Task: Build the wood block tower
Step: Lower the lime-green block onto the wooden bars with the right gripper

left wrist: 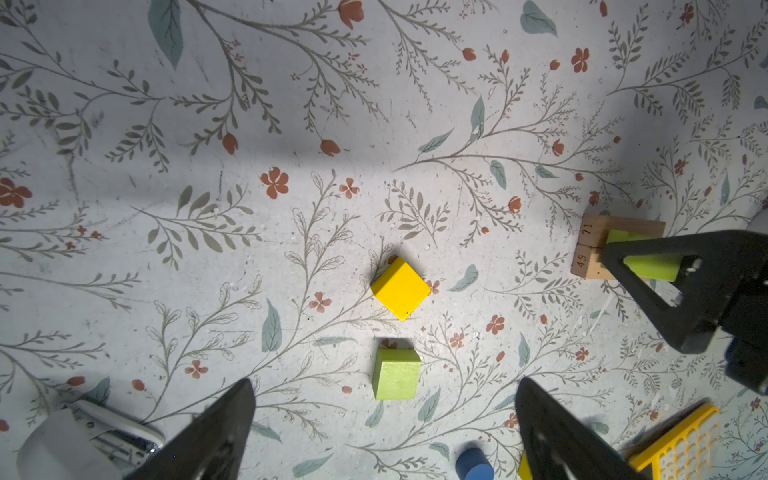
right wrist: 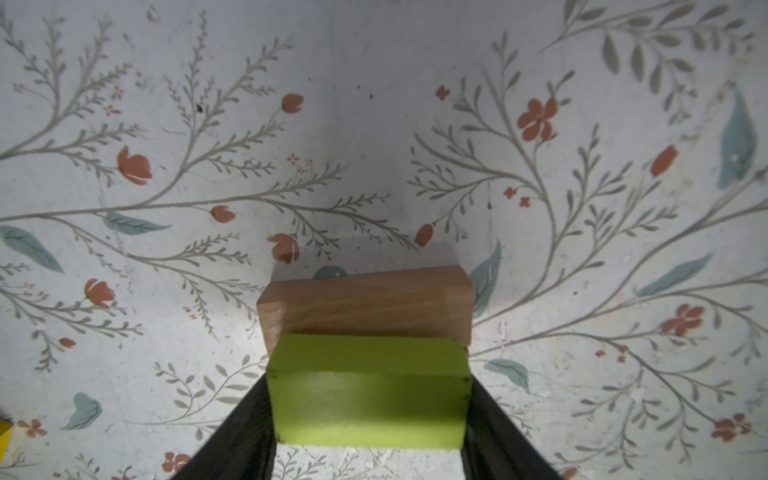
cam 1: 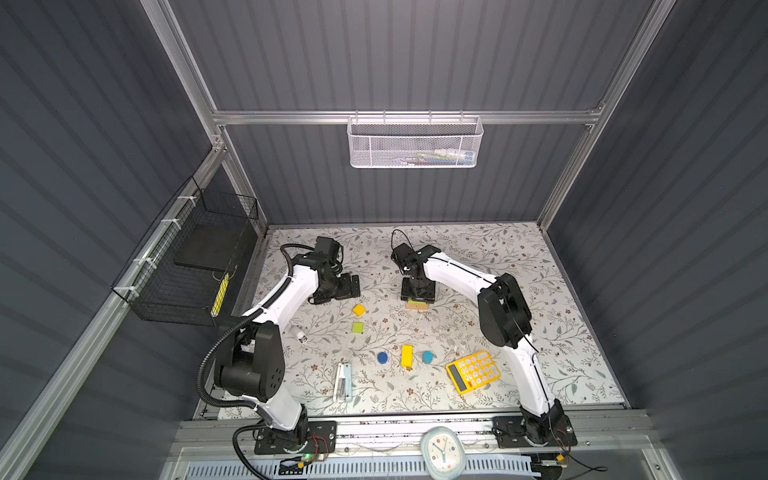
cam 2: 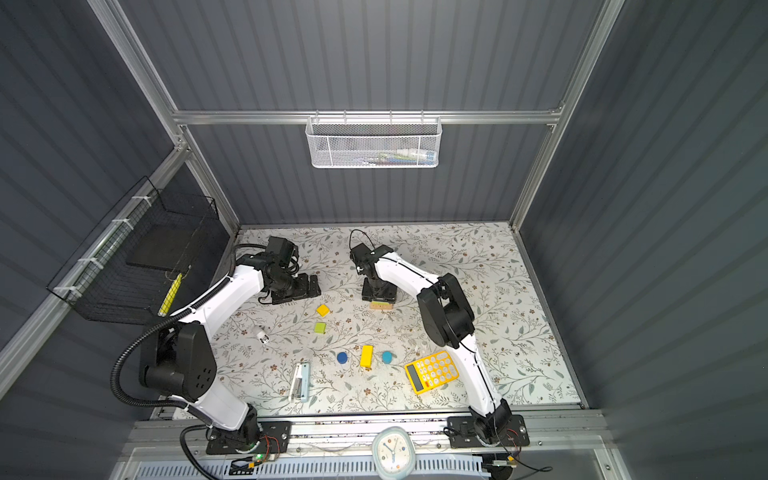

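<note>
My right gripper [right wrist: 368, 415] is shut on a lime-green bar [right wrist: 368, 386], gripping it by its two ends. The bar sits just over two tan wooden bars [right wrist: 365, 307] lying side by side on the mat [cam 1: 417, 306]; whether it touches them I cannot tell. My left gripper [left wrist: 384, 381] hangs open and empty above a lime-green cube [left wrist: 395, 374], with a yellow cube [left wrist: 400, 289] just beyond. In both top views a yellow bar [cam 1: 407, 356] lies between two blue cylinders [cam 1: 382, 357] [cam 1: 427, 356] nearer the front.
A yellow calculator [cam 1: 473, 371] lies front right and a white stapler [cam 1: 343, 381] front left. A small white object [cam 1: 300, 334] sits by the left arm. A black wire basket [cam 1: 187, 266] hangs on the left wall and a clock [cam 1: 442, 451] stands at the front rail.
</note>
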{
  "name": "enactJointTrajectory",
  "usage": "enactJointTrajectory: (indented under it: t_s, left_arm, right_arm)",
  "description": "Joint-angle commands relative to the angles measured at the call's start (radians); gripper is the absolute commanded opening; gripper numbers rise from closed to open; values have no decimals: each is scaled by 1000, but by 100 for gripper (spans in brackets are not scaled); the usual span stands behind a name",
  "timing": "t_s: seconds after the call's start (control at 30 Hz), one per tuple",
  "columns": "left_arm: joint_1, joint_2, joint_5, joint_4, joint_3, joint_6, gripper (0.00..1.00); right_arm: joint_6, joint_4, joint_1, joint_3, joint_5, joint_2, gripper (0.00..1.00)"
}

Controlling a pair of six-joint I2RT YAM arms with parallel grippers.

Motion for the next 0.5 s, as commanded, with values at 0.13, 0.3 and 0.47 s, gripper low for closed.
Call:
enactJointTrajectory:
  t_s: [0.13, 0.3, 0.47]
  left_arm:
    - [10, -10, 21, -7, -12, 18, 98]
    - [10, -10, 22, -7, -11, 18, 98]
    - [11, -10, 24, -6, -13, 18, 98]
  right_arm:
    - [9, -9, 5, 23, 17, 21, 65]
    - [9, -9, 5, 23, 17, 22, 67]
    - [9, -10, 5, 25, 14, 22, 70]
